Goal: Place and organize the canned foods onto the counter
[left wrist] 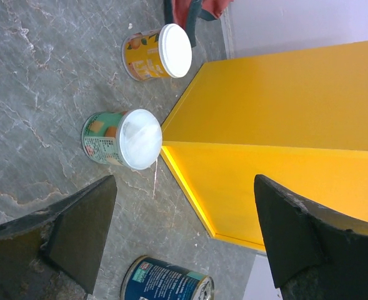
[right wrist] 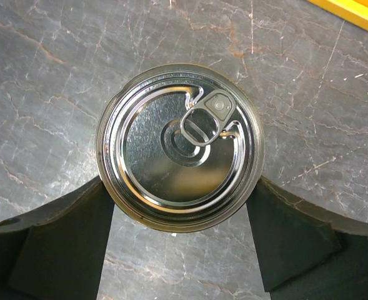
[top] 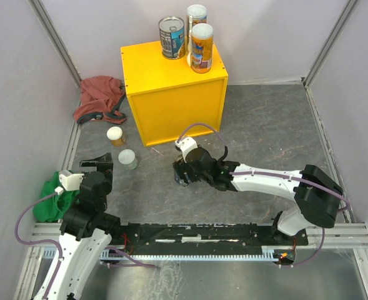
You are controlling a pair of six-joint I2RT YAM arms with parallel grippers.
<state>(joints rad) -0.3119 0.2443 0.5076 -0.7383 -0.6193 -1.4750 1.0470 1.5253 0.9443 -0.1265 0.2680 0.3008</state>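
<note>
The yellow counter (top: 171, 106) carries a blue-labelled tin (top: 172, 37) and two tall orange-labelled cans (top: 202, 48) (top: 196, 19) at its back right. My right gripper (top: 182, 172) is above the table in front of the counter. In the right wrist view the right gripper (right wrist: 180, 190) has its fingers pressed on both sides of the second silver-topped tin (right wrist: 179, 147), which also shows in the left wrist view (left wrist: 168, 282). Two short white-lidded cans (top: 115, 135) (top: 128, 159) stand left of the counter, ahead of my open, empty left gripper (top: 99, 164) (left wrist: 184, 237).
A red cloth (top: 99, 97) lies at the back left by the wall, and a green cloth (top: 52, 195) lies beside the left arm. Grey walls close in the table on three sides. The counter's front face (left wrist: 283, 125) fills much of the left wrist view.
</note>
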